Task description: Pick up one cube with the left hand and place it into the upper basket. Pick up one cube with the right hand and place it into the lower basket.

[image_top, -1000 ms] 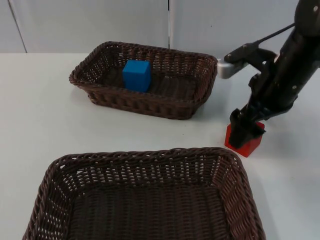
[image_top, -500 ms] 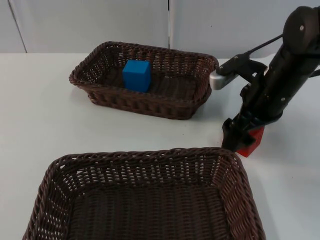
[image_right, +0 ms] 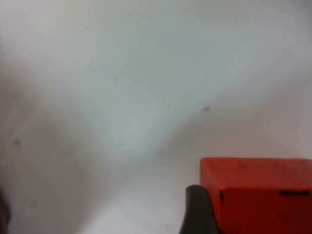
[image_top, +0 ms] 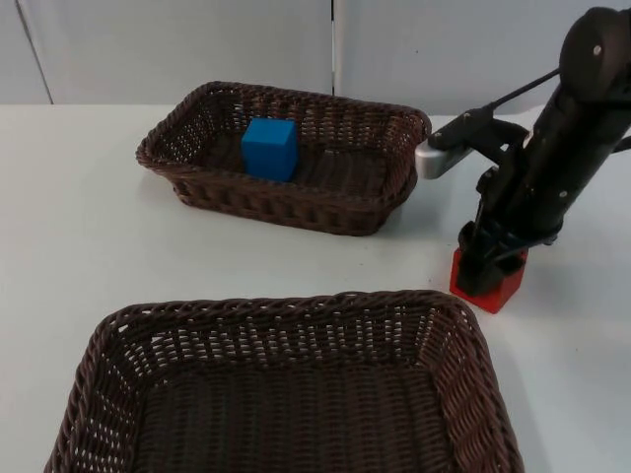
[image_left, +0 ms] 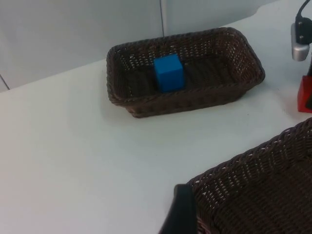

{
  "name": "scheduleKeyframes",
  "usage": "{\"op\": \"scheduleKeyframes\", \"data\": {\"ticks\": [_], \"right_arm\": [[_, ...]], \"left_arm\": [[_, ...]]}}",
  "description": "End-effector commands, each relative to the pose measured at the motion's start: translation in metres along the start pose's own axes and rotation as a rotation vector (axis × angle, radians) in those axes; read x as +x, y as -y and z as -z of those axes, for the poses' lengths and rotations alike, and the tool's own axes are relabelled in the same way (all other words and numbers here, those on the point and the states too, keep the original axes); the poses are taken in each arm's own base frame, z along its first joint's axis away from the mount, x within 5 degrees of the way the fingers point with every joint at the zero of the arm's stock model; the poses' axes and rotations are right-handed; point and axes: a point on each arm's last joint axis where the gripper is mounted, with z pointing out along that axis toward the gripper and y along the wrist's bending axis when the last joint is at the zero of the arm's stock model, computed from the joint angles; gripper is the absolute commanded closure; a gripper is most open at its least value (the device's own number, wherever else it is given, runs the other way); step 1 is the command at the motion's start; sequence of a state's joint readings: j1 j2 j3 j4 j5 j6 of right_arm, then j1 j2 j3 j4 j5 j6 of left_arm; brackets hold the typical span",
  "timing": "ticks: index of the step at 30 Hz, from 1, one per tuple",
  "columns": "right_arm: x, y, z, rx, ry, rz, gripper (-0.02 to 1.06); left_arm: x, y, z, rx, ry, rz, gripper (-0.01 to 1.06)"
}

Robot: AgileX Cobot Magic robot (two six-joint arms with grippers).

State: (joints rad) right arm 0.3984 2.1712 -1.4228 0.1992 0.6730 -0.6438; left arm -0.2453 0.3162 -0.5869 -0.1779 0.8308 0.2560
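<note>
On the white table we see our right gripper down on the red cube, finger spread unclear; the blue cube sits in the upper basket.

A white table top spread out from the claw on every side, smooth and evenly lit. Beyond the claw it ended at a grey partition wall, where a dark vertical seam split two panels.
</note>
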Motion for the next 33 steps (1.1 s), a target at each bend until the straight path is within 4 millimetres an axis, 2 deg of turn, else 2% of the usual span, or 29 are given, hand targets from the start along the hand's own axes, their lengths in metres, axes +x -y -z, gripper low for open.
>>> {"op": "scheduleKeyframes", "data": {"ticks": [1, 4, 5, 6, 9, 10, 13, 14, 17, 21, 33], "right_arm": [[-0.003, -0.003, 0.019, 0.0, -0.004, 0.023, 1.05], [-0.005, -0.006, 0.045, -0.003, 0.006, 0.025, 1.05], [-0.005, -0.006, 0.045, -0.003, 0.006, 0.025, 1.05], [-0.006, -0.007, 0.053, 0.001, 0.016, 0.025, 1.05], [-0.009, -0.01, 0.084, 0.024, 0.065, 0.009, 1.05], [-0.009, -0.01, 0.084, 0.024, 0.065, 0.009, 1.05], [-0.011, -0.014, 0.119, 0.054, 0.132, 0.0, 1.05], [-0.011, -0.014, 0.119, 0.054, 0.132, 0.0, 1.05], [-0.012, -0.017, 0.144, 0.076, 0.191, 0.002, 1.05], [-0.013, -0.02, 0.153, 0.067, 0.22, -0.011, 1.05], [-0.015, -0.029, 0.153, -0.023, 0.235, -0.063, 1.05]], "left_arm": [[0.002, 0.0, 0.0, -0.008, -0.005, -0.005, 0.36], [0.002, 0.0, 0.0, -0.008, -0.005, -0.005, 0.36], [0.002, 0.0, 0.0, -0.008, -0.005, -0.005, 0.36], [0.002, 0.0, 0.0, -0.008, -0.005, -0.005, 0.36], [0.002, 0.0, 0.0, -0.008, -0.005, -0.005, 0.36], [0.002, 0.0, 0.0, -0.008, -0.005, -0.005, 0.36], [0.002, 0.0, 0.0, -0.008, -0.005, -0.005, 0.36], [0.002, 0.0, 0.0, -0.008, -0.005, -0.005, 0.36], [0.002, 0.0, 0.0, -0.008, -0.005, -0.005, 0.36], [0.002, 0.0, 0.0, -0.008, -0.005, -0.005, 0.36], [0.002, 0.0, 0.0, -0.008, -0.005, -0.005, 0.36]]}}
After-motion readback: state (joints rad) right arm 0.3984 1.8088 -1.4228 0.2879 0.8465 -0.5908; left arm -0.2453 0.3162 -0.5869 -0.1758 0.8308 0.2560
